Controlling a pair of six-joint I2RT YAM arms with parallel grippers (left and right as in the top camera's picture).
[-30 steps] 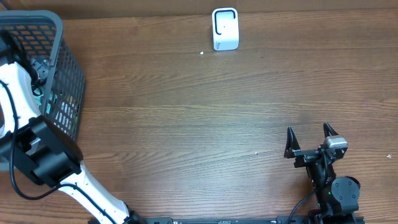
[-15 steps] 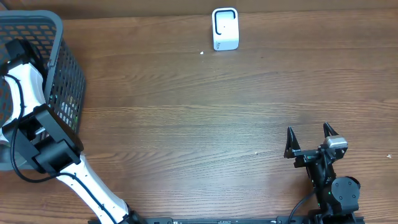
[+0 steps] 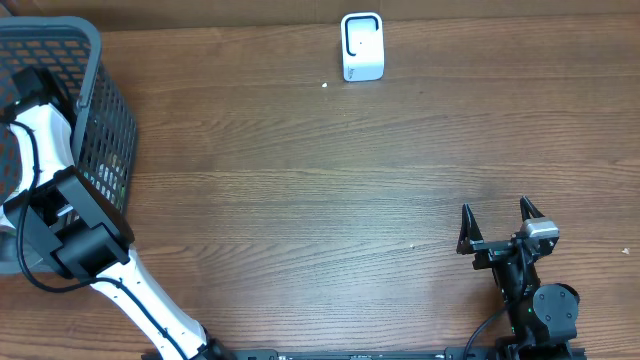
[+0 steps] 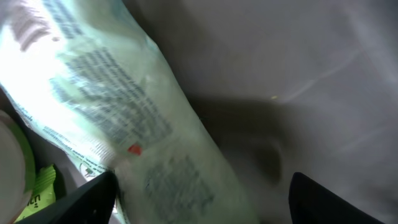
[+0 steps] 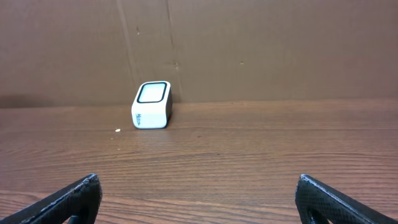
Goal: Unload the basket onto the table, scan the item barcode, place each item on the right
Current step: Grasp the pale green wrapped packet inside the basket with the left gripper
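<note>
overhead view: grey mesh basket (image 3: pixel 97 60) at upper left of frame on the wooden table (image 3: pixel 300 200); left arm reaches down into it, its pincer hidden there. white scanner (image 3: pixel 362 46) at top centre, upright, well apart from the basket. right gripper (image 3: pixel 495 210) at lower right, fingers spread wide, nothing between them.

left wrist view: left gripper (image 4: pixel 199 198) spread, one dark fingertip at each lower corner. a pale green printed packet (image 4: pixel 112 106) runs from upper left to lower centre between them, just beside the left-hand fingertip, clear of the other; no pinch seen. barcode not discernible. a bright green item (image 4: pixel 40 186) sits at lower left.
</note>
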